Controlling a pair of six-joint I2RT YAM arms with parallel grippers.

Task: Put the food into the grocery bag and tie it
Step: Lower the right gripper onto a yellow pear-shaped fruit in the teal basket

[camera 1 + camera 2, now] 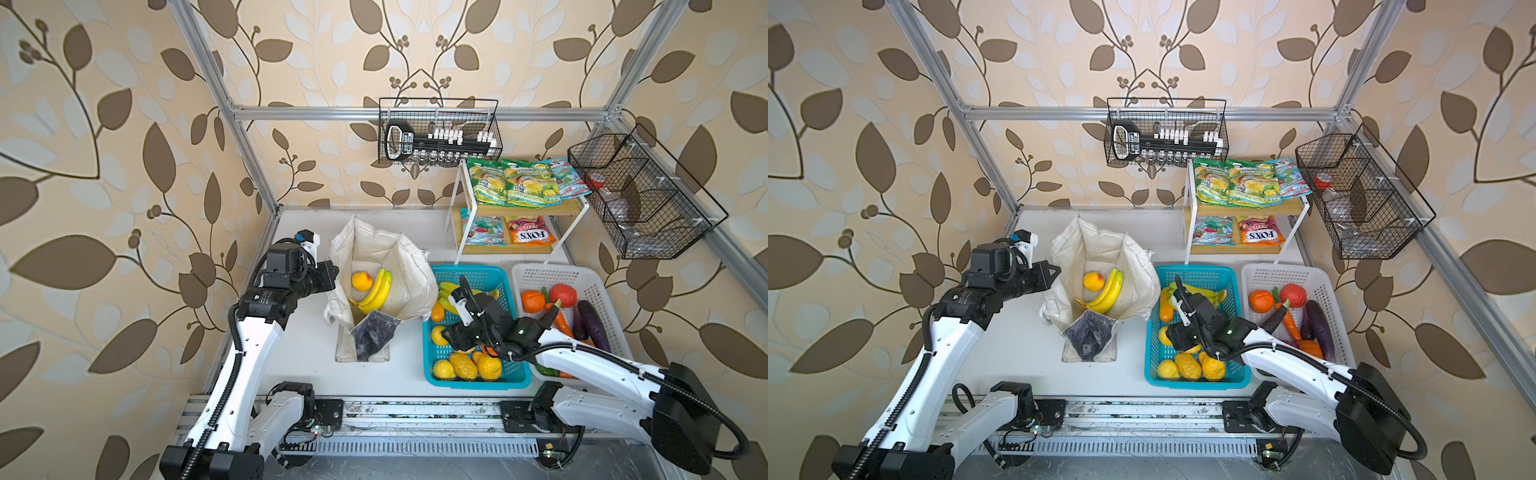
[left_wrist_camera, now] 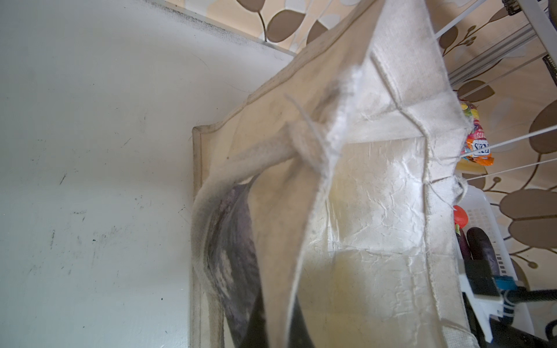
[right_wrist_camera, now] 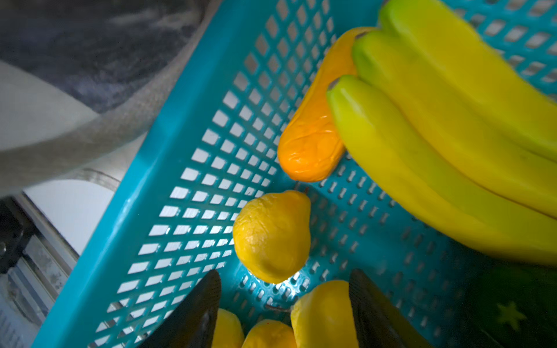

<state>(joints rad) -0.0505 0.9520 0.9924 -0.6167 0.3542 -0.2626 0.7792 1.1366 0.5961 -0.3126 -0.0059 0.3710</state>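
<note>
The grocery bag (image 1: 386,253) (image 1: 1100,253) stands open on the table, its marbled print (image 1: 372,336) folded out in front. Inside lie a banana bunch (image 1: 378,291) and a round orange fruit (image 1: 362,281). My left gripper (image 1: 332,274) (image 2: 278,334) is shut on the bag's left rim, canvas pinched between its jaws. My right gripper (image 1: 463,338) (image 3: 286,280) reaches down into the blue basket (image 1: 515,374) (image 3: 168,144), jaws apart over several yellow toy fruits; one (image 3: 324,313) lies against a finger. A second banana bunch (image 3: 437,135) lies beyond.
A white basket (image 1: 536,270) to the right holds an orange (image 1: 533,301), a carrot (image 1: 561,320) and aubergines. Snack packets (image 1: 519,183) lie on a two-tier rack (image 1: 457,216) at the back right. Black wire baskets (image 1: 648,195) hang from the frame.
</note>
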